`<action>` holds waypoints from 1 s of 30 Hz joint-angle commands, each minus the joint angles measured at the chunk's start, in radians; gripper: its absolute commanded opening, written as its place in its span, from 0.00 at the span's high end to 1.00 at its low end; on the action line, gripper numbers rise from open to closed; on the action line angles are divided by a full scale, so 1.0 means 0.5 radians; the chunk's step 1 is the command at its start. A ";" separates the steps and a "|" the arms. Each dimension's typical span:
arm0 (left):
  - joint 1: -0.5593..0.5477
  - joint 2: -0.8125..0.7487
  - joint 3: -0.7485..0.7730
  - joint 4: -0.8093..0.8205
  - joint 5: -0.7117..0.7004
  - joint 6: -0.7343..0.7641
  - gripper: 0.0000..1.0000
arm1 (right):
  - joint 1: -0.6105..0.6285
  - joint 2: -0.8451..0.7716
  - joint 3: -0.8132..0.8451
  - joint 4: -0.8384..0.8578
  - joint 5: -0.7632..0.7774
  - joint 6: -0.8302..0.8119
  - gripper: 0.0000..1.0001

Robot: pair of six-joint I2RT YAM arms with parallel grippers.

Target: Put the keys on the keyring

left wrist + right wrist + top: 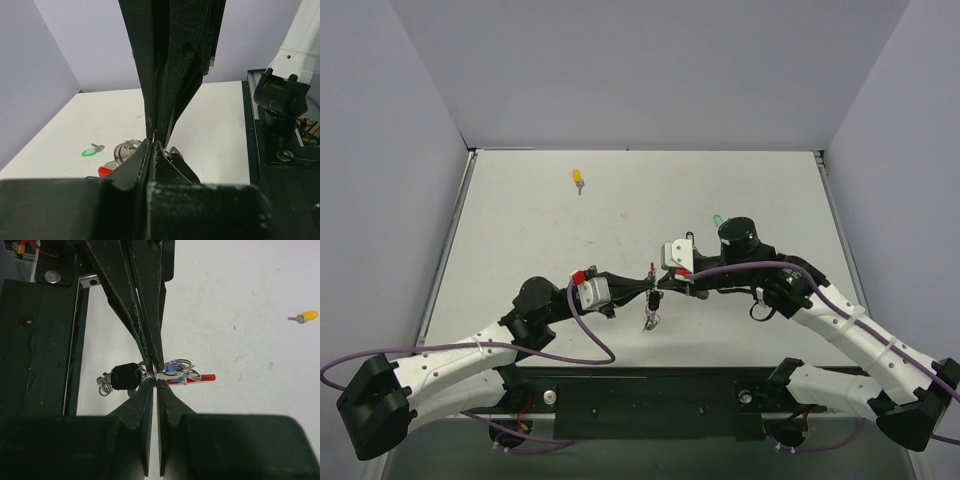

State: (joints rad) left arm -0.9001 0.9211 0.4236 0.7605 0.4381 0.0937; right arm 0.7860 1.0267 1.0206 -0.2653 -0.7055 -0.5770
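Keyring (pixel 182 372) — partly hidden behind left gripper (pixel 154 369).

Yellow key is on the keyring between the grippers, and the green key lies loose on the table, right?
No: the yellow key lies loose on the table, away from the keyring, as the top view shows. The green key is loose too.

My right pincer (pixel 156 382) is black, the keyring (pixel 205 376) silver. I see black key (pixel 125 376), blue key (pixel 173 368), yellow key (pixel 309 315), green key (pixel 89 151), white table (pixel 240 290).
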 commanded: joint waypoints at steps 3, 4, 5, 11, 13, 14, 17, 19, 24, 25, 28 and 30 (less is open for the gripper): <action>-0.004 0.032 0.159 -0.201 0.087 0.128 0.90 | -0.010 -0.029 0.171 -0.364 -0.049 -0.294 1.00; -0.001 0.038 0.165 -0.241 0.090 0.138 0.88 | -0.010 -0.029 0.186 -0.417 -0.034 -0.349 1.00; -0.001 0.045 0.180 -0.263 0.102 0.153 0.87 | -0.010 -0.026 0.204 -0.502 -0.028 -0.386 1.00; -0.004 0.075 0.251 -0.450 0.194 0.251 0.72 | -0.010 0.042 0.345 -0.895 0.086 -0.570 1.00; -0.004 0.081 0.266 -0.502 0.204 0.276 0.66 | -0.010 0.069 0.388 -1.009 0.116 -0.622 1.00; -0.007 0.081 0.266 -0.511 0.207 0.276 0.63 | -0.010 0.091 0.401 -1.043 0.138 -0.659 1.00; -0.007 0.081 0.266 -0.509 0.216 0.279 0.59 | 0.002 0.125 0.444 -1.172 0.205 -0.720 1.00; -0.007 0.094 0.269 -0.502 0.222 0.267 0.58 | 0.017 0.155 0.462 -1.209 0.242 -0.733 1.00; -0.044 0.124 0.242 -0.392 0.268 0.184 0.53 | 0.029 0.198 0.487 -1.252 0.297 -0.730 1.00; -0.059 0.137 0.239 -0.343 0.271 0.169 0.50 | 0.029 0.211 0.487 -1.252 0.303 -0.727 1.00; -0.083 0.173 0.220 -0.239 0.268 0.077 0.41 | 0.036 0.232 0.496 -1.249 0.301 -0.715 1.00; -0.093 0.195 0.214 -0.183 0.241 0.043 0.41 | 0.039 0.251 0.496 -1.227 0.294 -0.693 1.00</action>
State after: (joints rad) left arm -0.9329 1.0023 0.5091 0.5571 0.5495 0.1703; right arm 0.7948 1.1347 1.2243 -0.8616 -0.5568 -0.9257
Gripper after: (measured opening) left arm 0.582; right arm 0.007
